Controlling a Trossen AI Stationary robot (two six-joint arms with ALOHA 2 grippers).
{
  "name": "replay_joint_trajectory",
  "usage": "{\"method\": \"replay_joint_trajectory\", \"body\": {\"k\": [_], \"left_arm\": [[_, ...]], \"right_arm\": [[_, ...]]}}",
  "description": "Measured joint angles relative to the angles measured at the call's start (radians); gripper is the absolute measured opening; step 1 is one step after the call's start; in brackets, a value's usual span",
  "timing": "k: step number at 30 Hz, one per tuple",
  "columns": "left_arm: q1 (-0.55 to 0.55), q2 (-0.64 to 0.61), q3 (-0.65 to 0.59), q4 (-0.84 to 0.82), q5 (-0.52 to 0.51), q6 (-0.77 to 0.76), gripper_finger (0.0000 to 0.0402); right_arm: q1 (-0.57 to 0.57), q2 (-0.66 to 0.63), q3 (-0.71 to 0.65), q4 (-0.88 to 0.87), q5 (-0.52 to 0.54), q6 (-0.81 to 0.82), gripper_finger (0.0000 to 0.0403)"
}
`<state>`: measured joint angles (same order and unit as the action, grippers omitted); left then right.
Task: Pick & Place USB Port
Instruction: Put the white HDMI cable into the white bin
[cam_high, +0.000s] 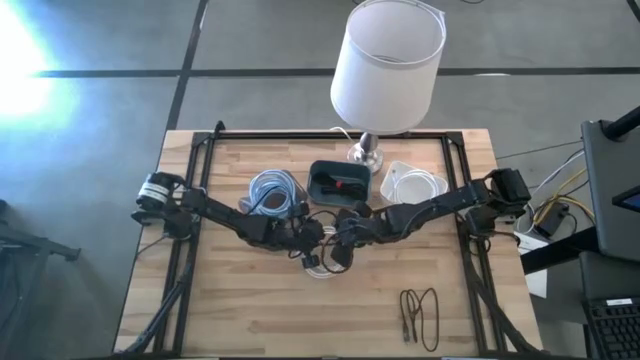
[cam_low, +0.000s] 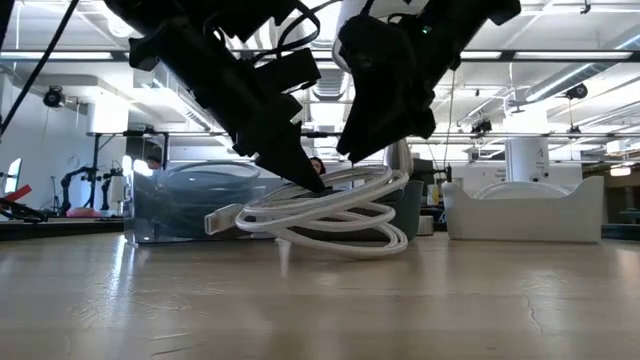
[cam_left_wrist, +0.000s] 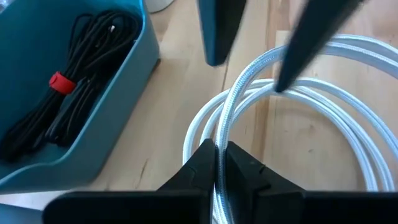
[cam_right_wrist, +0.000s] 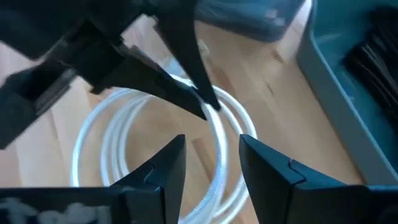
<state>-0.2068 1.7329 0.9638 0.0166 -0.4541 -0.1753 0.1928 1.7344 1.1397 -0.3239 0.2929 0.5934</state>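
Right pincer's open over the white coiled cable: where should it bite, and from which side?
On the white coiled cable, take the loop arc opposite the left pincer, which is shut on it. Right pincer comes from above, jaws straddling the bundled strands, with the coil held up off the table.

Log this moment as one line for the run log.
left gripper: shut on white cable coil, lifted off table | right gripper: open, just above the coil | dark bin: holds black cable
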Motion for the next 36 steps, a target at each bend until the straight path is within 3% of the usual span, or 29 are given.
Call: {"method": "replay_joint_trajectory", "body": {"k": [14,18,25,31,36], "left_arm": [[-0.011,0.0,0.023,0.009,-0.005,0.032,0.0026],[-0.011,0.0,0.023,0.011,-0.008,0.033,0.0026],[-0.012,0.0,0.023,0.016,-0.009,0.032,0.0026],[-0.011,0.0,0.023,0.016,-0.005,0.024,0.0028],[-0.012,-0.001,0.023,0.018,-0.004,0.023,0.0054]], "right_arm": [[-0.007,0.002,-0.071,-0.014,-0.005,0.028,0.0136],[-0.007,0.002,-0.066,-0.015,-0.006,0.004,0.0108],[-0.011,0.002,-0.066,-0.021,-0.005,-0.021,0.002],[-0.011,0.002,-0.066,-0.021,-0.003,-0.021,0.0018],[-0.011,0.002,-0.066,-0.041,-0.002,-0.021,0.0017]]}}
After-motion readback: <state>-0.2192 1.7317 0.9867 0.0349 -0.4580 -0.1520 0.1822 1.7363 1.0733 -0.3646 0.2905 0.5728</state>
